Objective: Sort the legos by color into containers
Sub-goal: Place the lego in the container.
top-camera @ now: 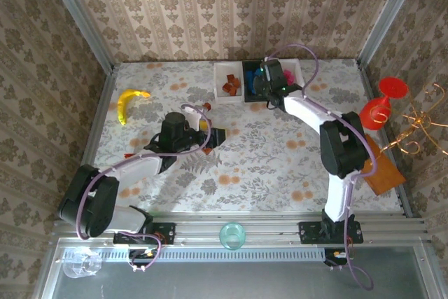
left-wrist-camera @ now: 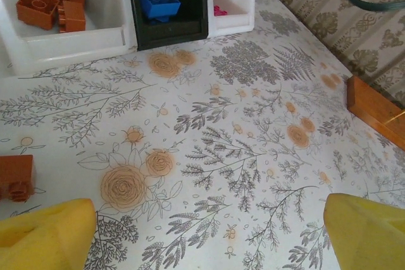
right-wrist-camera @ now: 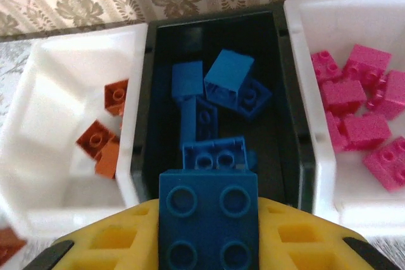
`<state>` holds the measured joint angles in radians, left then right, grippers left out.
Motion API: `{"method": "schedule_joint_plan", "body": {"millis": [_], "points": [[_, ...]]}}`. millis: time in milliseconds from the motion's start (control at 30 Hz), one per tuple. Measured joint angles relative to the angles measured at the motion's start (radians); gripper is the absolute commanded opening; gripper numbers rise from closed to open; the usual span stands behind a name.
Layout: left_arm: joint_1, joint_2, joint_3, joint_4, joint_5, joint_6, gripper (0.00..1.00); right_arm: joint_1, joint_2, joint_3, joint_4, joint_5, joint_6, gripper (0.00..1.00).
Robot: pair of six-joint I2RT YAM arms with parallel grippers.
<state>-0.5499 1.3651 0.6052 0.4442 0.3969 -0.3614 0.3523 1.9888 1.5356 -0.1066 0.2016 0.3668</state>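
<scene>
My right gripper (right-wrist-camera: 209, 245) is shut on a blue brick (right-wrist-camera: 209, 216), held over the near end of the black tray (right-wrist-camera: 215, 22), which holds several blue bricks (right-wrist-camera: 229, 77). The white tray (right-wrist-camera: 44, 124) to its left holds reddish-brown bricks (right-wrist-camera: 96, 138). The white tray (right-wrist-camera: 299, 49) to its right holds pink bricks (right-wrist-camera: 362, 102). In the top view the right gripper (top-camera: 266, 80) is over the trays at the back. My left gripper (left-wrist-camera: 209, 235) is open above bare tablecloth, its yellow fingers (left-wrist-camera: 47, 235) wide apart. A reddish-brown brick (left-wrist-camera: 16, 177) lies just left of it.
A yellow banana (top-camera: 129, 103) lies at the back left. A red goblet (top-camera: 381, 103), copper wire (top-camera: 420, 124) and a wooden block (top-camera: 383, 167) stand along the right edge. A clear cup (top-camera: 232, 234) sits on the front rail. A small orange brick (top-camera: 208, 108) lies by the left gripper (top-camera: 213, 134).
</scene>
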Motion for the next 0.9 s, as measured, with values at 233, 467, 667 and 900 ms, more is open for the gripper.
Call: {"method": "schedule_joint_plan", "body": {"millis": [233,467,667,900], "points": [[0.000,0.006,0.000,0.005,0.000,0.008,0.94,-0.040,0.253,0.319,-0.063,-0.061,0.008,0.35],[0.000,0.006,0.000,-0.007,-0.011,0.019,0.93,-0.052,0.386,0.571,-0.179,-0.120,0.025,0.48],[0.001,0.003,0.008,-0.066,-0.079,0.019,0.93,-0.057,0.373,0.576,-0.212,-0.156,0.031,0.58],[0.034,-0.020,0.010,-0.142,-0.180,0.018,0.93,-0.050,0.079,0.145,-0.129,-0.203,0.029,0.69]]}}
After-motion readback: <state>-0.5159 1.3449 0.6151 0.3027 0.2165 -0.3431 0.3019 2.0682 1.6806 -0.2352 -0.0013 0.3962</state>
